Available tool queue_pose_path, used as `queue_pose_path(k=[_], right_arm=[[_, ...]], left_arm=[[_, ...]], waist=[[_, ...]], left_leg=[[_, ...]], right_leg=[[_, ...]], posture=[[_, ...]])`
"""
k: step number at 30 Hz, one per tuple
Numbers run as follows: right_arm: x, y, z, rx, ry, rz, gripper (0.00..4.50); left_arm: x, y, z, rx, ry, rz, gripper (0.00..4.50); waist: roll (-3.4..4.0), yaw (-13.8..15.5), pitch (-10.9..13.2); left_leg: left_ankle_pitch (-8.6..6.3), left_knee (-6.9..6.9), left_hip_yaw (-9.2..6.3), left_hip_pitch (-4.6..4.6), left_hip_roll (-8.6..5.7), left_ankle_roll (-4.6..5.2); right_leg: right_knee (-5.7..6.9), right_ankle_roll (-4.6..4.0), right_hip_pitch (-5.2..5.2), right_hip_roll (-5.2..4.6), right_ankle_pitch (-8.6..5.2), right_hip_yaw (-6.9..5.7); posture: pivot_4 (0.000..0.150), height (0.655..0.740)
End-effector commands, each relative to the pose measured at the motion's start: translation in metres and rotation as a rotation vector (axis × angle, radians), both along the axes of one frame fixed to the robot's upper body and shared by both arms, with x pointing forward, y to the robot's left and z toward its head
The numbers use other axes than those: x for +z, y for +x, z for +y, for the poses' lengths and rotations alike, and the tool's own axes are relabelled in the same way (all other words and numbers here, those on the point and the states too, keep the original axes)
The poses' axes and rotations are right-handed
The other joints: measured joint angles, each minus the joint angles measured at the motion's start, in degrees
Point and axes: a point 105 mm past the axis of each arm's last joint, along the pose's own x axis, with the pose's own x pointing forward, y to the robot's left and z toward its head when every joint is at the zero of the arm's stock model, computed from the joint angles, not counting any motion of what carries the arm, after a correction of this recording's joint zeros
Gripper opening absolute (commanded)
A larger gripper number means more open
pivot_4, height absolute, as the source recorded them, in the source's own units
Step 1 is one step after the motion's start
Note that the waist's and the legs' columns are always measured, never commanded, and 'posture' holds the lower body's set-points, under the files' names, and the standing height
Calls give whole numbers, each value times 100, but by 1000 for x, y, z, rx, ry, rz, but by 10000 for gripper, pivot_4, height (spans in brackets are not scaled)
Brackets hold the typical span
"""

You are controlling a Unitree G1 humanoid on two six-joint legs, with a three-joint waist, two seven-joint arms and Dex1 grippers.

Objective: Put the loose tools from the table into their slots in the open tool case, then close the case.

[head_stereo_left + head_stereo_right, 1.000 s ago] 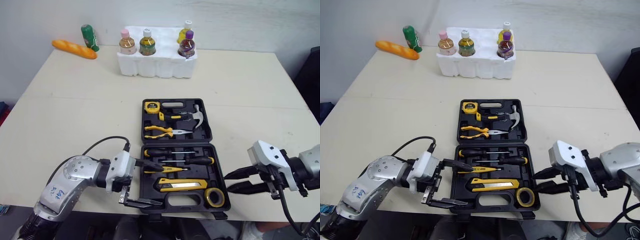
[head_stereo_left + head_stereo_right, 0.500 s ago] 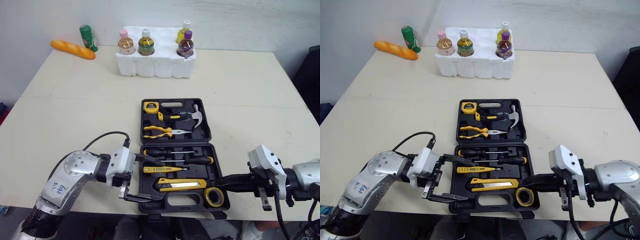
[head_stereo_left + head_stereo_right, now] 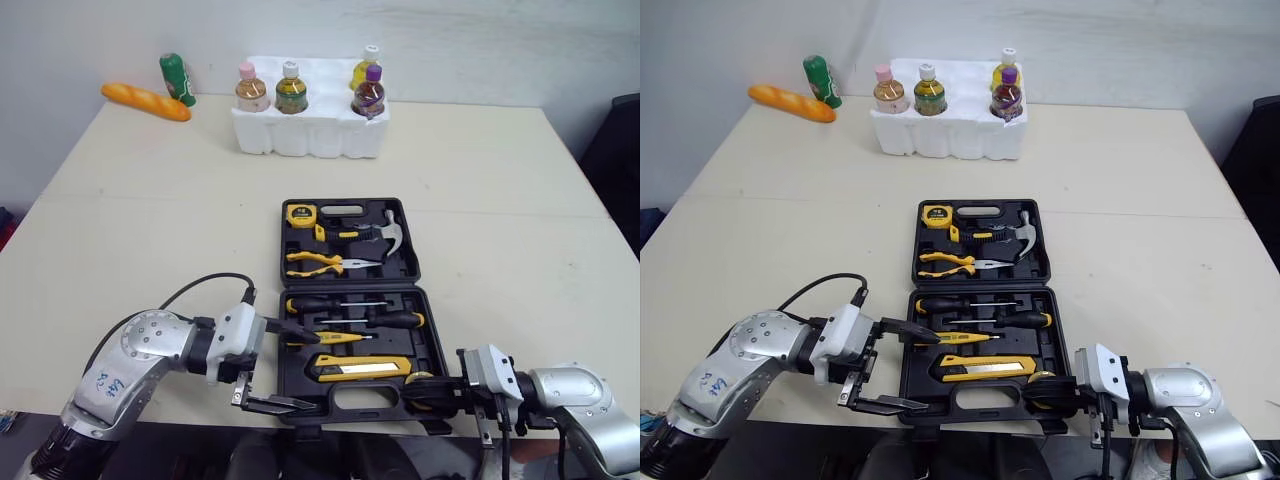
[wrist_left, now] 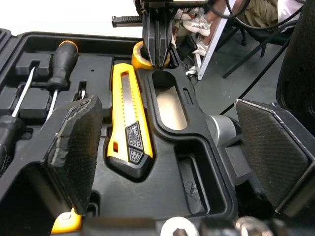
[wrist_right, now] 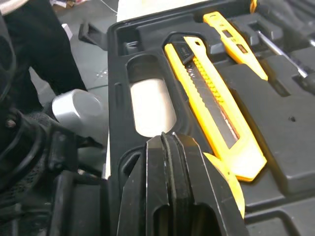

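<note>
Two halves, seemingly stiff plastic case (image 3: 350, 284); left gripper (image 3: 315, 370) wide at handle edge (image 3: 345, 400), best grab there; right gripper (image 3: 420, 388) pinched shut.

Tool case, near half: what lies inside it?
Screwdrivers, a yellow tester, a yellow utility knife and a yellow tape roll lie in slots. The shut right gripper covers part of the roll, so its seating is hidden.

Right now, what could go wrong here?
The shut right claw, tip at the tape roll, could pop it from its slot. The open left claw straddles the near corner of the case. The case sits at the table edge; a shove could drop it.
</note>
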Motion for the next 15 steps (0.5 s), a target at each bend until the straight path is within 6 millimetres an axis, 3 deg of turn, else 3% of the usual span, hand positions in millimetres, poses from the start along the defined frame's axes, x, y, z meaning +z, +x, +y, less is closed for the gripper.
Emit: queue_pose_path(k=[1, 7, 11, 15], right_arm=[[-27, 1, -12, -119, -41, 110, 752], [-37, -2, -15, -144, -90, 200, 752], [-21, 10, -10, -176, -22, 184, 752], [9, 12, -1, -137, 81, 191, 752]], left_arm=[[7, 0, 2, -8, 9, -63, 45000], [3, 10, 14, 44, 46, -99, 45000], [2, 15, 18, 76, 55, -127, 45000], [7, 36, 32, 203, 60, -184, 45000]], waist=[[-4, -4, -2], [-45, 11, -55], [-74, 3, -73], [-51, 0, -60]], left_leg=[[-9, -1, -1, 12, 1, 13], [-1, -93, 0, 73, 15, -9], [-2, -104, 2, 69, 17, -11], [0, -110, 2, 68, 20, -12]], right_leg=[[-3, -2, 15, 0, 1, -1], [-128, -111, 94, -7, 27, -22], [-142, -99, 92, -8, 38, -23], [-139, -110, 85, -8, 36, -22]], posture=[[1500, 7400], [1500, 7400], [1500, 7400], [1500, 7400]])
